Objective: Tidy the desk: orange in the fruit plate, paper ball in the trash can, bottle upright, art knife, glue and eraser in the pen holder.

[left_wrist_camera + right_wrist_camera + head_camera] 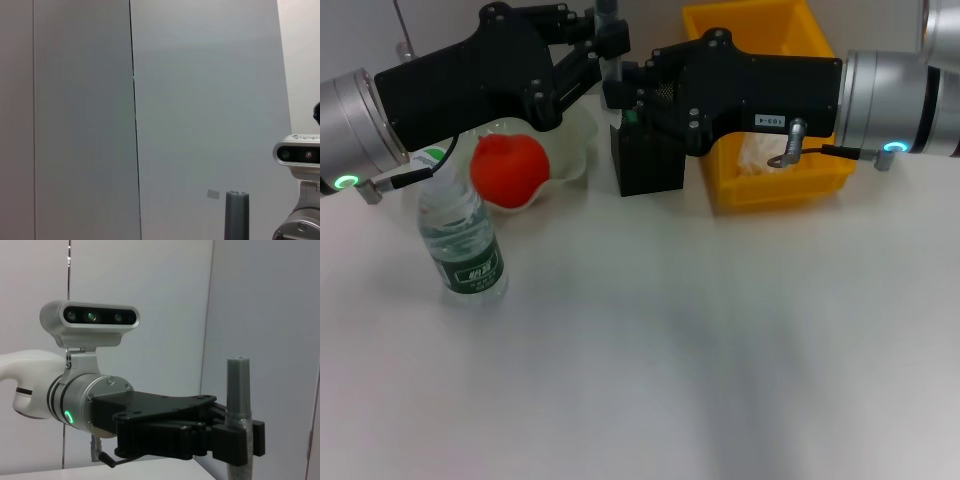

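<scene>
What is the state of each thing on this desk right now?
Orange: in the fruit plate.
Bottle: upright, cap on.
Paper ball: inside the yellow trash can.
Gray stick: upright, clamped in the right gripper.
Pen holder: upright, beside the plate.
Right gripper: above the pen holder.

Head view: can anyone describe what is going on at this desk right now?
The right tool grips a grey stick upright, near the black pen holder at the back of the desk. The left tool sits close beside it. The orange lies in the fruit plate, and the bottle stands upright.
</scene>
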Action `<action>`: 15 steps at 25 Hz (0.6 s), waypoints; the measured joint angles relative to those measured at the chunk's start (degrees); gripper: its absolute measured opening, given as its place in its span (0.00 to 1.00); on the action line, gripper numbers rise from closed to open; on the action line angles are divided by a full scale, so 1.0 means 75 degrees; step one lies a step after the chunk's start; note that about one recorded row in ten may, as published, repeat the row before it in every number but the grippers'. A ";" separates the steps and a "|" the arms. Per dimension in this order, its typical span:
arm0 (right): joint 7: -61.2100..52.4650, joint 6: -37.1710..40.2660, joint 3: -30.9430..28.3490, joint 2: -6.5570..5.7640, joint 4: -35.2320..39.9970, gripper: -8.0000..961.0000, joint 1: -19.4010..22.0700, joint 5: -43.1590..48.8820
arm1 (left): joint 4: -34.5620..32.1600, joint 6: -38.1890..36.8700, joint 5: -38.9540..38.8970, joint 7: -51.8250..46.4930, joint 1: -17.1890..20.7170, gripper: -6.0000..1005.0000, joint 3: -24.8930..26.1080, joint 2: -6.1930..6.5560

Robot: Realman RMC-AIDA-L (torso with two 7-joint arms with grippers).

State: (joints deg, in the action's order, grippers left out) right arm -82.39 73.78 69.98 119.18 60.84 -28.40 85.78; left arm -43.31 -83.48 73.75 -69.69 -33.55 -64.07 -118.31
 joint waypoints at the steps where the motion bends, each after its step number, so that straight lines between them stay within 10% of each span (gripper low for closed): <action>1: 0.0006 0.0000 -0.0001 0.0000 -0.0003 0.16 0.0000 0.0000 | 0.0000 0.0000 0.0000 0.0000 0.0000 0.16 0.0000 0.0000; 15: -0.0099 -0.0001 -0.0086 0.0011 -0.0050 0.18 0.0068 -0.0057 | -0.0061 -0.0017 -0.0017 -0.0005 -0.0041 0.15 0.0024 -0.0010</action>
State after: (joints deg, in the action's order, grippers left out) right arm -83.13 73.77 69.33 119.26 60.46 -27.89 85.35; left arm -43.77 -83.61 73.63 -69.73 -33.85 -63.89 -118.38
